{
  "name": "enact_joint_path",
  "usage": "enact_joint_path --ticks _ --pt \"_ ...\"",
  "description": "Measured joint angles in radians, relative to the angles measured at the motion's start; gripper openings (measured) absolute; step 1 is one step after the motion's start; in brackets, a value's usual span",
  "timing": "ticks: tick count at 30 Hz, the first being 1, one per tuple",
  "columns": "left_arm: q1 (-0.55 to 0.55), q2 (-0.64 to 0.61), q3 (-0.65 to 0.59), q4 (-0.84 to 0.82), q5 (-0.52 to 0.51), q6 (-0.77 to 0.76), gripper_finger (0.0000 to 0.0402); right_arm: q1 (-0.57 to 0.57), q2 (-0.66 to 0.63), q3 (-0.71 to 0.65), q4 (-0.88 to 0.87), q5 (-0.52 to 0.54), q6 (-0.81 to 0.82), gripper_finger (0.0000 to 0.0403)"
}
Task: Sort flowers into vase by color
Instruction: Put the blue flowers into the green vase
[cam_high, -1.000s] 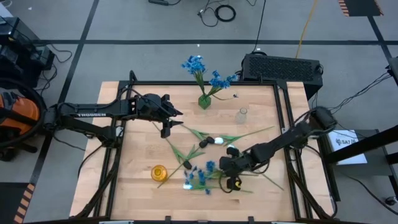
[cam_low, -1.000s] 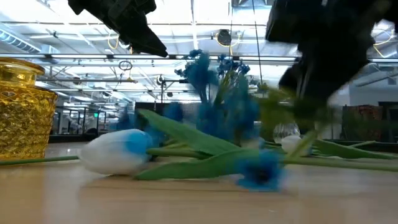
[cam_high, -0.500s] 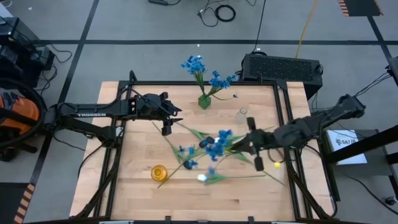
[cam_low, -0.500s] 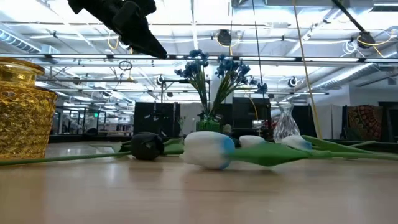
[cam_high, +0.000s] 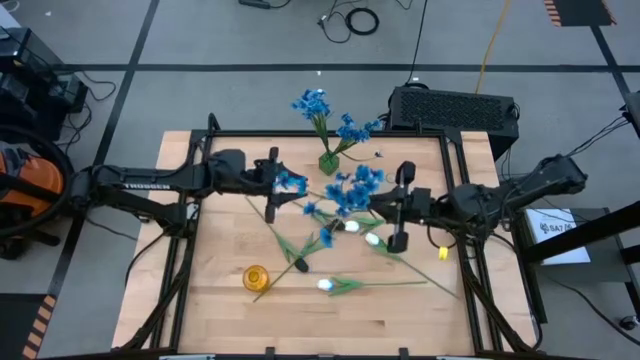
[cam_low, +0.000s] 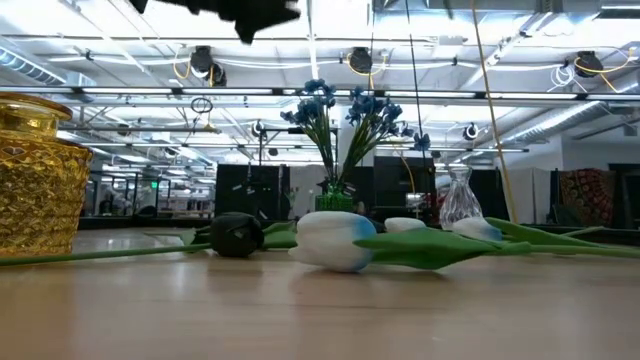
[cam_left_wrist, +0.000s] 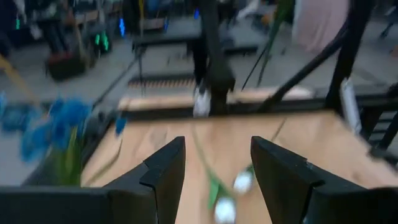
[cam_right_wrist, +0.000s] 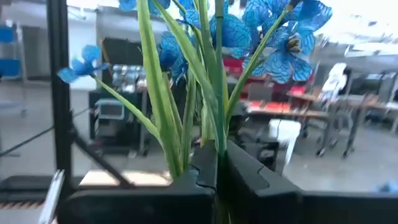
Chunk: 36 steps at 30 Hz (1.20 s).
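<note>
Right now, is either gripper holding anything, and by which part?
The right gripper is shut on the blue flower bunch, gripping its green stems below the blooms. The left gripper is open and holds nothing.

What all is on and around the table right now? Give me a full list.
Blue flower bunch with green stems: one, lifted above table centre, held by right claw.
Green vase with blue flowers: one, table's far edge.
Clear glass vase: one, empty, far right.
Yellow glass vase: one, near left.
White tulips: several, lying mid-table.
Dark tulips: two, lying among them.
Wooden table: one.
Left claw: open, near table centre, empty.
Right claw: shut on stems.
</note>
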Motion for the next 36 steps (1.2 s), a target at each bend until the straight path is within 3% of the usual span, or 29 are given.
enact_joint_path --ticks 8,15,25,36 --pt "-0.105 0.086 0.0 0.217 0.001 0.008 0.019 -0.064 0.126 -0.001 0.146 -0.004 -0.035 0.0008" --pt "-0.136 0.152 0.0 0.376 0.0 0.0 0.0194 -0.082 0.16 -0.001 0.194 -0.006 -0.034 0.0008" --pt "-0.137 0.32 0.0 0.688 -0.022 -0.026 0.0307 -0.083 0.188 -0.001 0.241 -0.009 -0.035 0.0008" --pt "-0.143 0.4 0.084 0.707 -0.033 -0.026 0.0303 -0.103 0.188 -0.001 0.203 -0.011 -0.022 0.0008"
